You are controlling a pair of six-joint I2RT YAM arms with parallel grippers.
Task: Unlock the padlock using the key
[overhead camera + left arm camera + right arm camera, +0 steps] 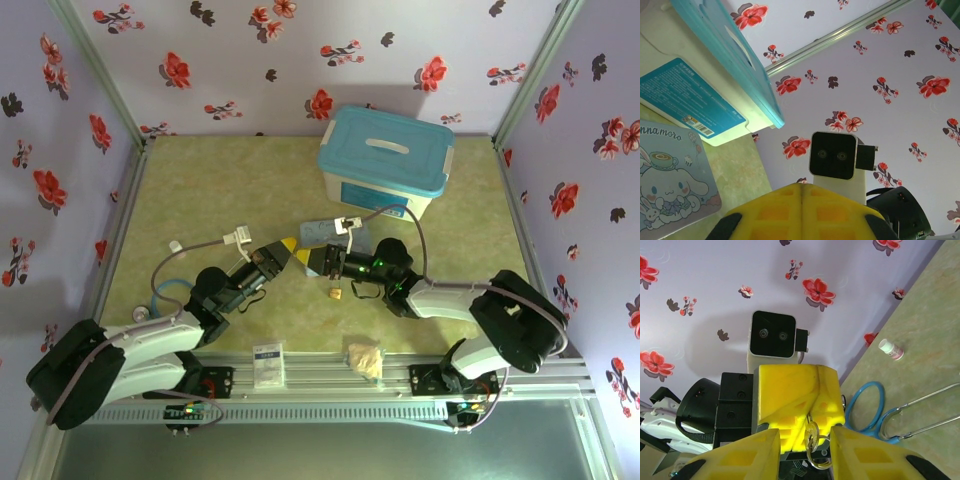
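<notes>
Right gripper (805, 452) fingers stand partly apart, tip to tip with the left gripper (809, 417). The left gripper is pinched shut on the ringed key (813, 435), which dangles at its seam. Both meet just in front of the blue-lidded box (385, 160). The padlock (336, 293) lies alone on the table (220, 190), further in front of that box.

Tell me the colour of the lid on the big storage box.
Teal blue. The lid shows best in the top external view.

Both arms angle inward, the left hand (285, 246) clamped tight, facing the right hand (308, 259), fingers parted.
</notes>
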